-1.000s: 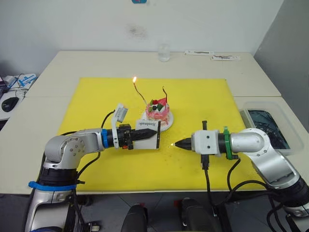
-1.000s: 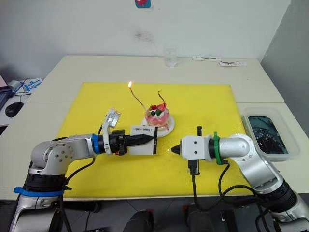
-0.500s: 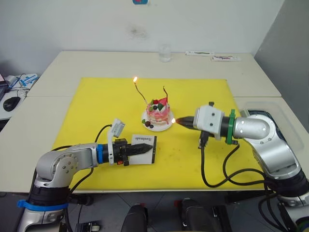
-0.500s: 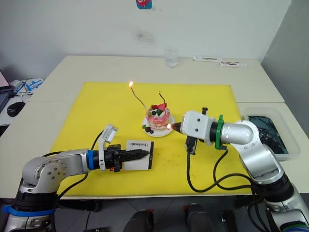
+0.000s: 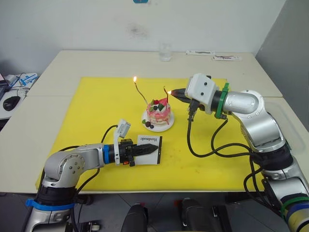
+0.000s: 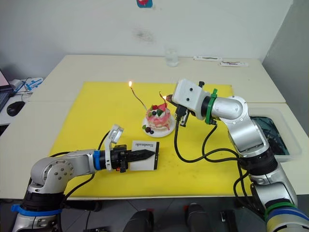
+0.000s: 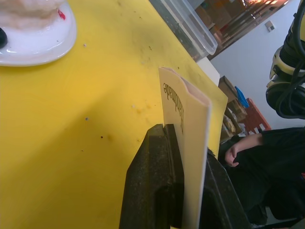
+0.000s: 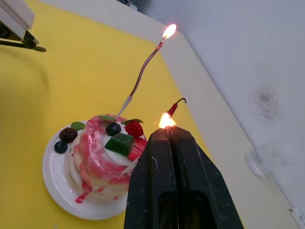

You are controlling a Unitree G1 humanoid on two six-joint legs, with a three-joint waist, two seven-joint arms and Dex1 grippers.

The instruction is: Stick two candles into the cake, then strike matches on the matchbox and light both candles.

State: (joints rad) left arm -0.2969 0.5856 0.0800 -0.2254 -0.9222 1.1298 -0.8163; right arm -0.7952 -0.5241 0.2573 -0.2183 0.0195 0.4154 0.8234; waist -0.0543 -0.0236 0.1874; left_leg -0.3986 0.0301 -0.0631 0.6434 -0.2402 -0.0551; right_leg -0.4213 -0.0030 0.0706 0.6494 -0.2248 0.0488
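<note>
Cake (image 5: pixel 158 112) on plate (image 5: pixel 166 126), mid-mat (image 5: pixel 87 101). My right gripper (image 5: pixel 174 93) just right of cake top — beside right candle (image 5: pixel 165 93). My left gripper (image 5: pixel 153 149) with matchbox (image 5: pixel 150 143) near, left of cake.

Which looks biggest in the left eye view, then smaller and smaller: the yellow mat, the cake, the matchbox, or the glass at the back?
1. Yellow mat, by far.
2. Cake and matchbox: look about alike, so no ranking.
3. Glass: looks smallest, but it stands farthest away, so that's unsure.
</note>
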